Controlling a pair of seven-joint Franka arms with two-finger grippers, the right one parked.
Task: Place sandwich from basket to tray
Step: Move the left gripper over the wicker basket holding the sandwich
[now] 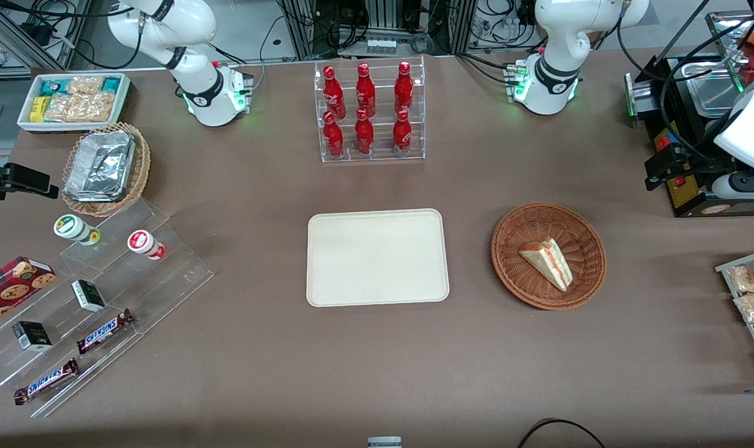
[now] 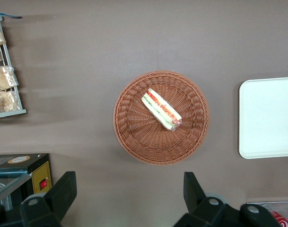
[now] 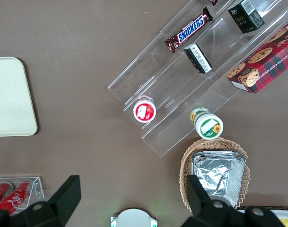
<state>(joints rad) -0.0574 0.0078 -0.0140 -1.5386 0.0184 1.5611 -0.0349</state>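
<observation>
The sandwich (image 1: 548, 262), a white-bread wedge with red and green filling, lies in the round reddish-brown wicker basket (image 1: 526, 218). The cream-white tray (image 1: 377, 257) lies flat and bare beside the basket, toward the parked arm's end. My left gripper (image 2: 129, 194) is open and empty, held high above the table. It hangs toward the working arm's end, farther from the front camera than the basket, with its wrist (image 1: 747, 134) at the picture's edge. The left wrist view looks down on the sandwich (image 2: 161, 109), the basket (image 2: 134, 137) and a part of the tray (image 2: 269, 118).
A black appliance (image 1: 694, 186) stands under my wrist. A wire rack of snack packets (image 1: 753, 298) lies near the basket. A clear rack of red bottles (image 1: 371, 112) stands farther back than the tray. Acrylic steps with snacks (image 1: 97, 292) and a tan basket with foil container (image 1: 106, 168) lie toward the parked arm's end.
</observation>
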